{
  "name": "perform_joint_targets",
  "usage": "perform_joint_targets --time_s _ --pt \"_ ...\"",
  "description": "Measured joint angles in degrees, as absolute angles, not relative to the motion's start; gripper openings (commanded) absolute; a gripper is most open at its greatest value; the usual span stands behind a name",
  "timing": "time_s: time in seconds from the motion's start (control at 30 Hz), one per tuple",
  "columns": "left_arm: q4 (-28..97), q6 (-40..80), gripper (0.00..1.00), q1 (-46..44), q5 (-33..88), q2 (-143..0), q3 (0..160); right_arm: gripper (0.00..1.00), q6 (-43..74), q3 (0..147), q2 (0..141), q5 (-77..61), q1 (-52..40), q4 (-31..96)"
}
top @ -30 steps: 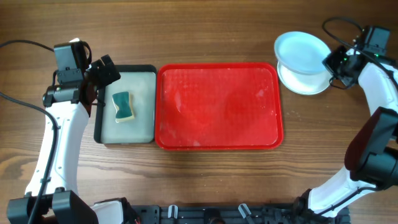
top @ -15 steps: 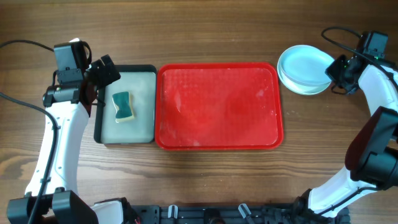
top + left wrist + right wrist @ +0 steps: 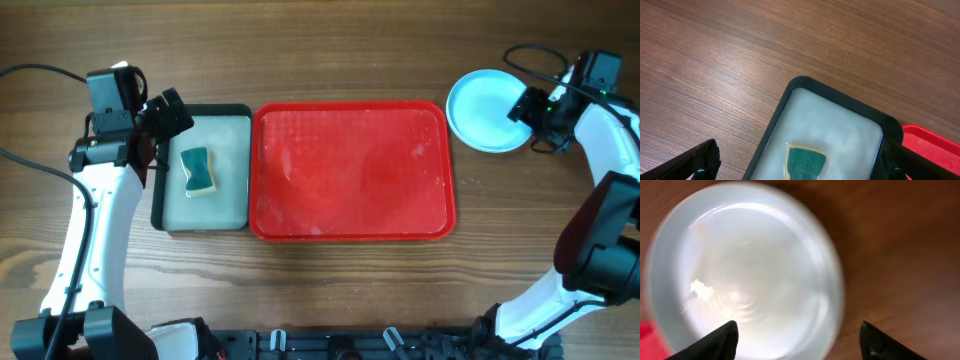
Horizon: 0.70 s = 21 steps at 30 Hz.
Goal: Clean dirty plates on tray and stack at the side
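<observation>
- The wood-grain surface (image 3: 350,50) fills the overhead view, with one arm at each side edge.
- The tray (image 3: 350,170) lies in the middle, long axis running left to right. It holds no plates, only a wet-looking sheen.
- A black tray (image 3: 200,108) sits just left of it, almost touching, with its long axis running near to far.
- The plates (image 3: 482,110) rest on the surface off the tray's far right corner, close to it but apart. From above only one pale blue disc shows, so I cannot tell how many lie beneath. They are round, so no axis matters.
- The right hand (image 3: 527,105) sits at the plates' right rim, so they lie to its left. Its wrist view is blurred, but the fingers (image 3: 720,340) are spread wide and grip nothing.
- This arm is by far the nearer to the plates. Backing away to the right looks like the clean exit, and a snag on the rim is the risk.
- The left hand (image 3: 160,115) hovers over the black tray's far left corner, fingers (image 3: 695,162) spread and empty, well apart from the plates.
- A green sponge (image 3: 199,171) lies inside the black tray.
</observation>
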State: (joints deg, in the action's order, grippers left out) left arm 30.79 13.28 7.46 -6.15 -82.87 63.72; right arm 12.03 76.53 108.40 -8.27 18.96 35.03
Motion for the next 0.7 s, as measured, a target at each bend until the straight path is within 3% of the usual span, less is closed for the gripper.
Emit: perform_joint_targets --time_s 0.3,0.37,0.7 --pt "30.79 13.28 1.0 7.46 -6.13 -82.87 63.72 0.8 -3.14 76.53 108.4 -13.67 7.51 36.25" --pt "30.79 13.28 1.0 7.46 -6.15 -82.87 63.72 1.0 -4.89 76.53 108.4 -12.47 2.85 37.43" --pt "30.79 13.28 1.0 7.46 -6.15 -82.87 63.72 1.0 -6.76 76.51 108.4 -9.37 -2.15 36.47"
